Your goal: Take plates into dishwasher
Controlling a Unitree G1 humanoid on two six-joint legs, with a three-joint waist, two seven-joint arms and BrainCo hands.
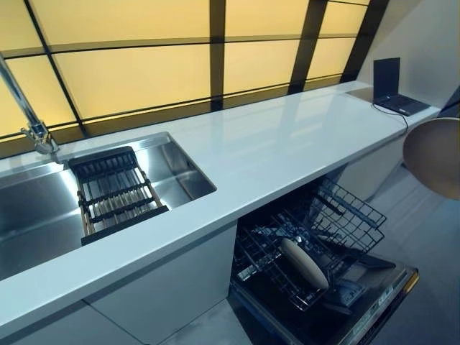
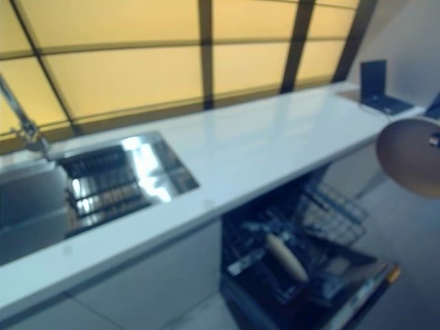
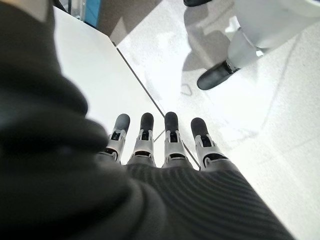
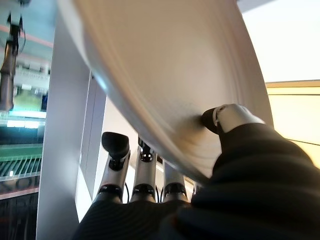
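My right hand pinches a round beige plate between thumb and fingers at the frame's right edge, above the open dishwasher's black wire rack, while my left hand hangs relaxed.

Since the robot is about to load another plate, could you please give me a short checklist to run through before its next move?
1. Plate gripped: ok; the right hand pinches it, thumb on one face and fingers on the other.
2. Dishwasher door open: ok.
3. Rack pulled out: ok.
4. Free slot in the rack: cannot tell; one plate already stands in it, and the wires beside it are too fine to judge.
5. Left hand out of the way: ok; it hangs open over the floor, holding nothing.
6. Path down to the rack: ok; the held plate is at the right, above the open door.
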